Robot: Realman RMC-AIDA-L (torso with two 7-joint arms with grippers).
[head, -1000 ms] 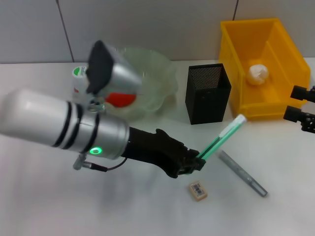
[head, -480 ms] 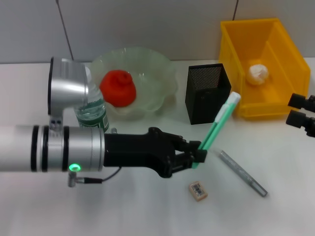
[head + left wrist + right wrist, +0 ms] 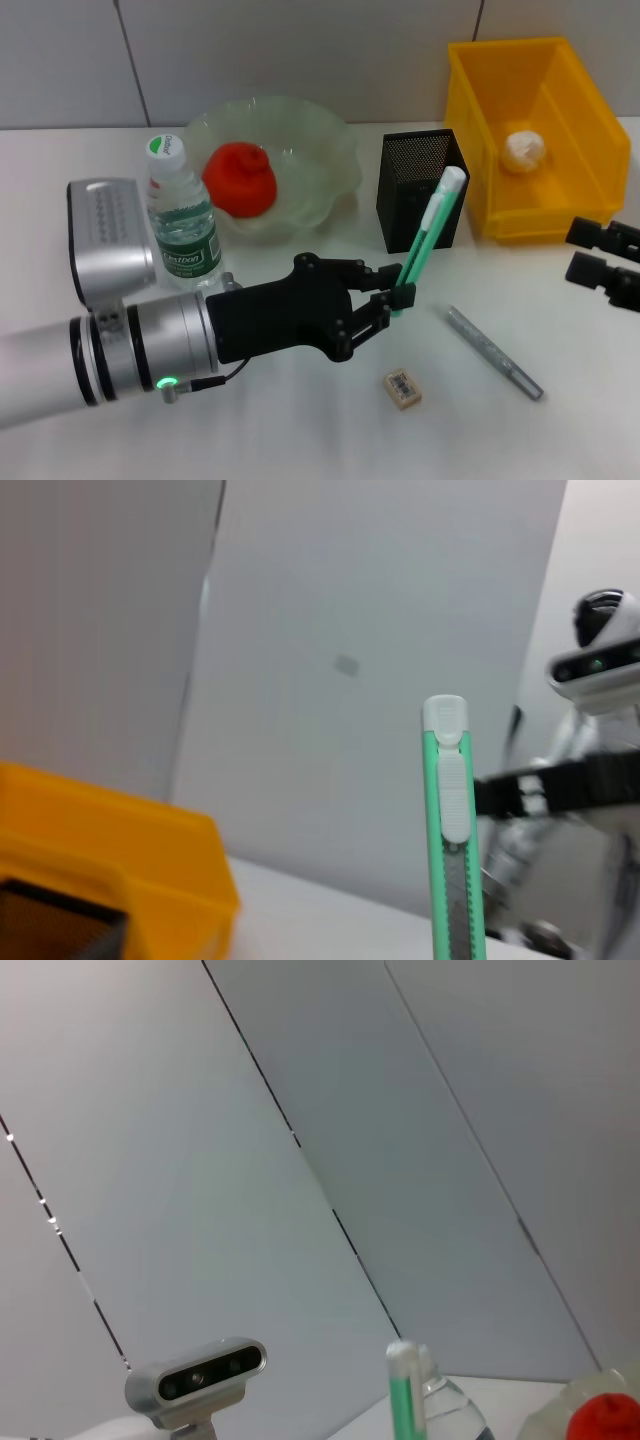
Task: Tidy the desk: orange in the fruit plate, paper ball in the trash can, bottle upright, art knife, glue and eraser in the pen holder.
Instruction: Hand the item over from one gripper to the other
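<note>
The left gripper (image 3: 398,297) is clamped on the lower end of the art knife (image 3: 428,236), holding it nearly upright above the desk (image 3: 300,430), its white tip up and level with the front of the pen holder (image 3: 420,190); the knife is outside the holder, not in it. In the left wrist view the knife (image 3: 455,840) stands vertical, with the trash can (image 3: 110,870) to one side. The orange (image 3: 241,179) sits in the fruit plate (image 3: 330,150). The bottle (image 3: 182,226) stands upright just beside the plate. The paper ball (image 3: 525,148) lies inside the trash can (image 3: 480,130). The glue (image 3: 493,352) lies flat on the desk in front of the trash can, and the eraser (image 3: 402,388) lies near it, apart from it. The right gripper (image 3: 598,254) sits at the desk's right edge with its fingers apart, holding nothing.
</note>
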